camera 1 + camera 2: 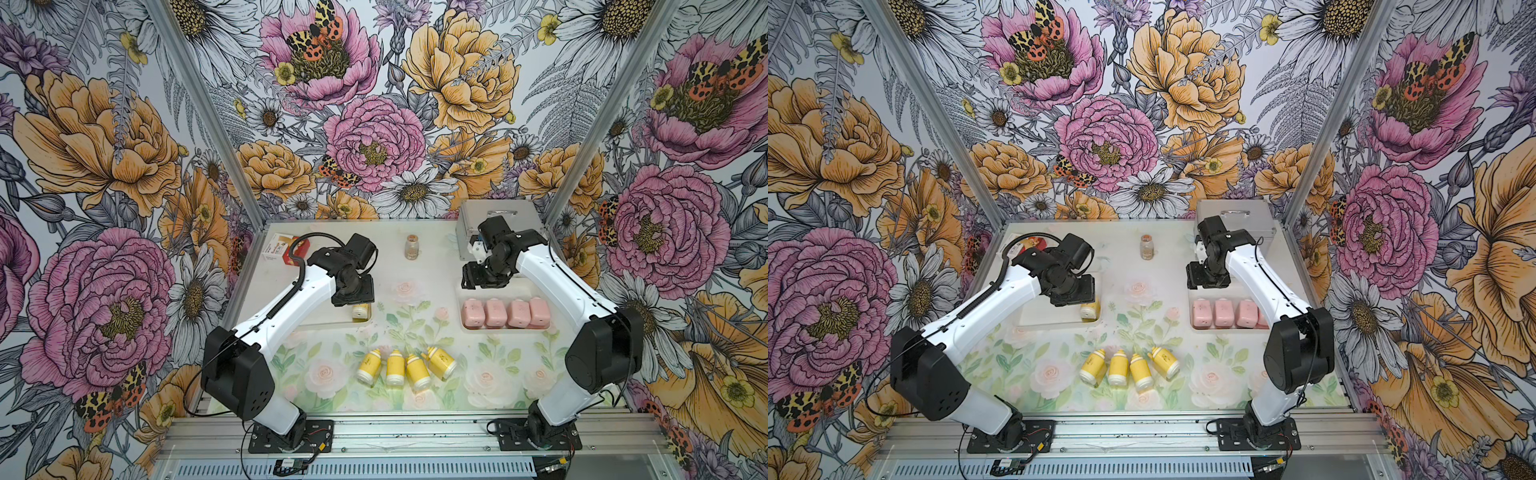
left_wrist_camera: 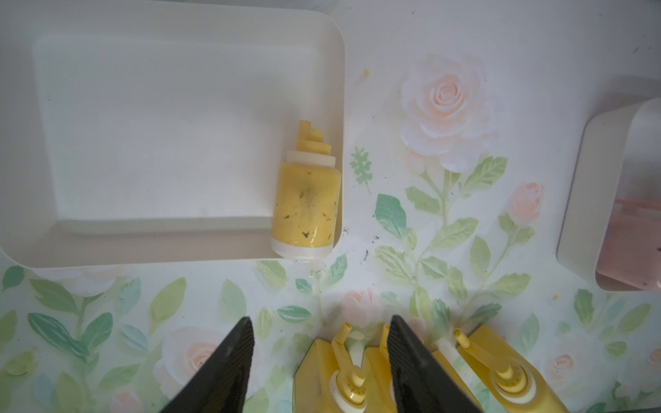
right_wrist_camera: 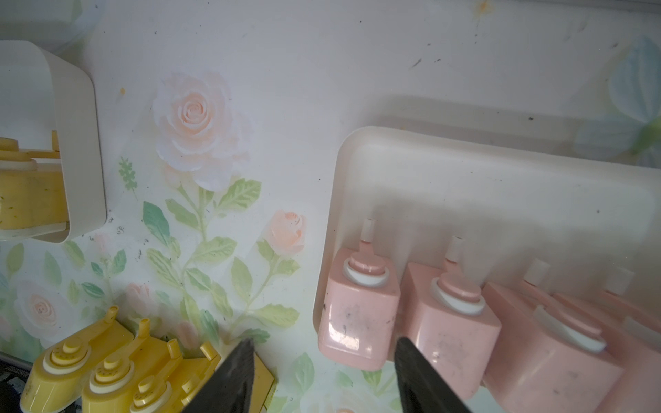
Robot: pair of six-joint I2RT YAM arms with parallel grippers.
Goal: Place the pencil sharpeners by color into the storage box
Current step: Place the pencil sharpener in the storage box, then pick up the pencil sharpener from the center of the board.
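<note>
Two white trays serve as the storage box. The left tray holds one yellow pencil sharpener lying against its wall. My left gripper hangs above that tray, open and empty. The right tray holds a row of several pink sharpeners. My right gripper hovers over the tray's far left part, open and empty. Several yellow sharpeners lie side by side on the floral mat near the front.
A small clear jar with brown contents stands at the back middle. A red and white carton lies at the back left, partly behind my left arm. A silver metal case sits at the back right behind my right wrist.
</note>
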